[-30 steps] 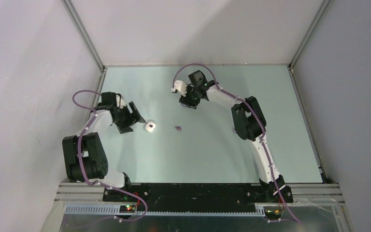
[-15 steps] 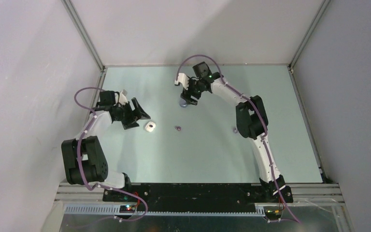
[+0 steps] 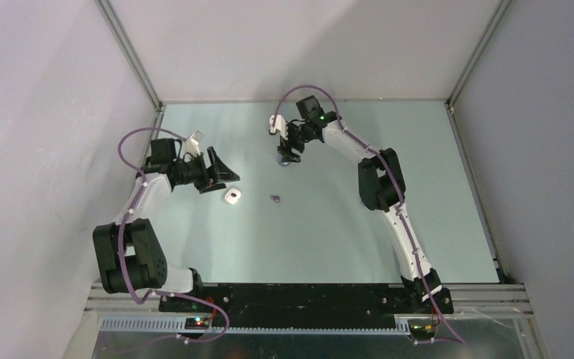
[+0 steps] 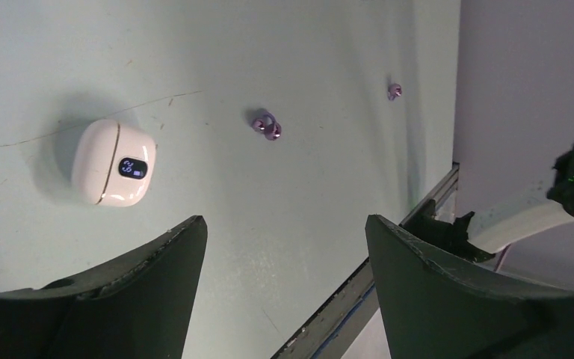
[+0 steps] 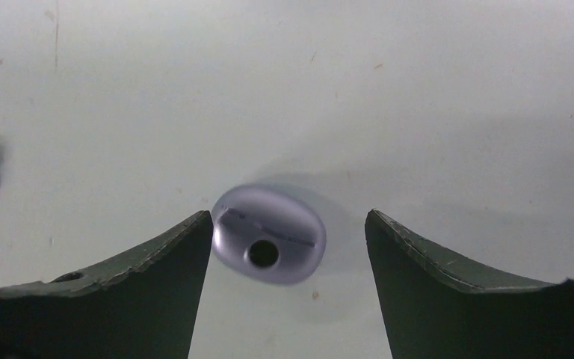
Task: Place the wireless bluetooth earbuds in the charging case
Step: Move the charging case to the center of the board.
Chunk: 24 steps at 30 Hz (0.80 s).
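Right tool (image 5: 288, 218) spread over purple case (image 5: 269, 243), left tool (image 4: 285, 221) spread too. An off-centre close could knock the case away.

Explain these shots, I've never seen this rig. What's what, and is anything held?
Two robot arms are bolted at the near edge of a table, and each ends in a two-finger gripper. The wide picture comes from a fixed camera above and behind the arms. The other two come from a camera on each wrist, looking out between that arm's dark fingers. On the table lie a closed white case with a small lit display, a lavender case, a tiny purple earbud and, farther off, a second purple earbud. The left gripper is open, near the white case. The right gripper is open too, with its fingers on either side of the lavender case, which rests on the table. Nothing is held.
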Tool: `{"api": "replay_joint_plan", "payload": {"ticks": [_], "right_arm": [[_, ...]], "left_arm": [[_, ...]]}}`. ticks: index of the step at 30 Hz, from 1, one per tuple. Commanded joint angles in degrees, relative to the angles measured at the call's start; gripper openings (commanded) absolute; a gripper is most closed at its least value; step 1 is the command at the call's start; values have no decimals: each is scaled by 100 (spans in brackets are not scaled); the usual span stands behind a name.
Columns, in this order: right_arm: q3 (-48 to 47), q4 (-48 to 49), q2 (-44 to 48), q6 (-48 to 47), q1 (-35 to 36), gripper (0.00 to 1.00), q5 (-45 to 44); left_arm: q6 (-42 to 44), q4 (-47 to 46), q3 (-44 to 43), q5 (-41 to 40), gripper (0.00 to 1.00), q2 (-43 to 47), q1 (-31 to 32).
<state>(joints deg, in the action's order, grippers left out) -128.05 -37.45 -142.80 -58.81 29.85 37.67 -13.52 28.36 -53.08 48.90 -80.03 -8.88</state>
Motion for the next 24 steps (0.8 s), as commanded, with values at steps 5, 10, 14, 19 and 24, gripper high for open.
{"api": "replay_joint_plan", "payload": {"ticks": [5, 10, 14, 19, 24], "right_arm": [[-530, 1782, -334, 2418, -19, 79, 206], [-311, 2234, -482, 1620, 272, 76, -1279], [-122, 2206, -546, 721, 345, 75, -2114], [-80, 1953, -501, 472, 288, 73, -2219], [527, 1796, -47, 285, 243, 71, -2123]], "left_arm": [[-235, -330, -3, 573, 82, 195, -16], [-494, -536, 58, 524, 81, 184, -17], [-715, -721, -6, 498, 80, 132, -17], [-903, -923, -52, 529, 79, 93, -17], [-966, -1038, -23, 547, 79, 24, -15]]}}
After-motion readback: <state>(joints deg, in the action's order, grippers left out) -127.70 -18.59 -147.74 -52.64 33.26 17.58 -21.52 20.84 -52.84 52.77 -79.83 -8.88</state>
